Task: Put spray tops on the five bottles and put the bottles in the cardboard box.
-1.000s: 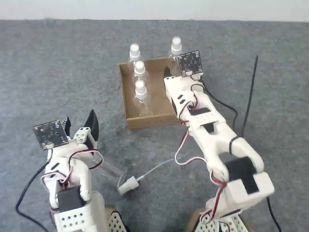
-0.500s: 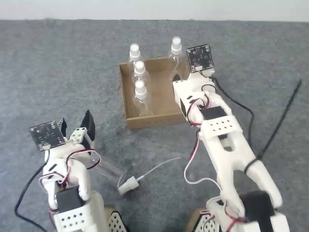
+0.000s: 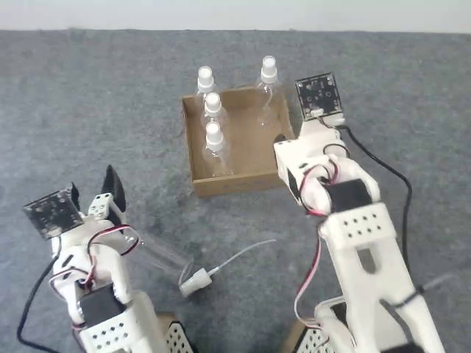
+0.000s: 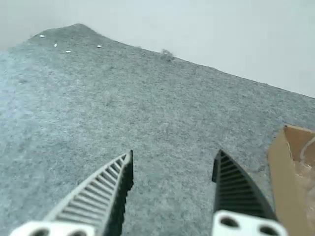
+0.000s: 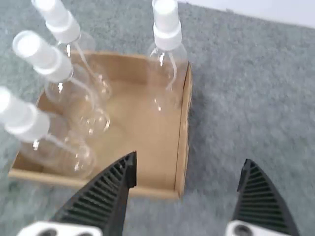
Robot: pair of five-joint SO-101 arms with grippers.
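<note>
Vs 1 s ago: backed right end effector off the brown cardboard box, fingers spread wide. Moved left end effector to the left, likewise spread.

Right wrist view: four capped clear bottles standing in box.

High view: fifth clear bottle lying uncapped on grey table, just beside white spray top.

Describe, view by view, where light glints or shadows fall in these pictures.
High view: soft, even light, no hard shadows on the carpet. Right wrist view: small bright glints on the clear bottles in the cardboard box. Left wrist view: flat light across the carpet.
</note>
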